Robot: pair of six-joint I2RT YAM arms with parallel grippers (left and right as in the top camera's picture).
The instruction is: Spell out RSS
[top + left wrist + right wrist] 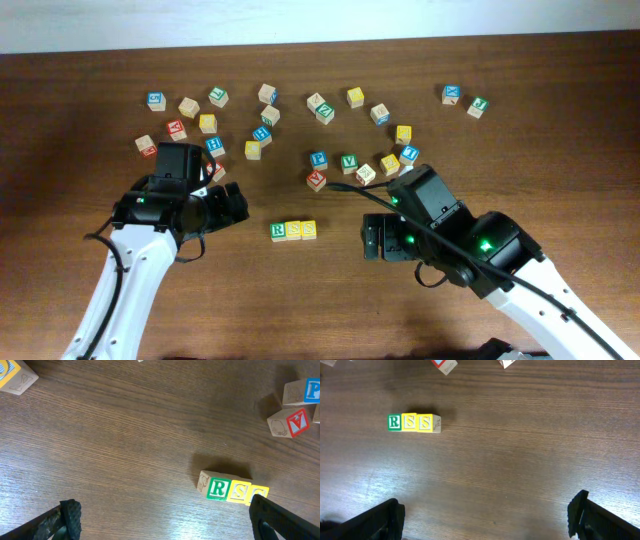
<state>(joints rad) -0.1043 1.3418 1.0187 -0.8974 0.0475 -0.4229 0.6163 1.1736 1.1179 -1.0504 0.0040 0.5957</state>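
- I see the green R block (394, 422), the middle S block (409, 422) and the end S block (424, 422), both yellow, touching in one straight row on the worktop (530, 465), reading RSS.
- The row lies between my two arms, apart from the loose blocks (320, 105) further back.
- My left pincer (230, 205) is spread wide and holds nothing.
- My right pincer (373, 240) is likewise wide and empty, clear of the row.

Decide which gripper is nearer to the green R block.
Left. In the overhead view the left gripper sits just up-left of the green R block; the right gripper lies past both yellow S blocks, off the row's other end.
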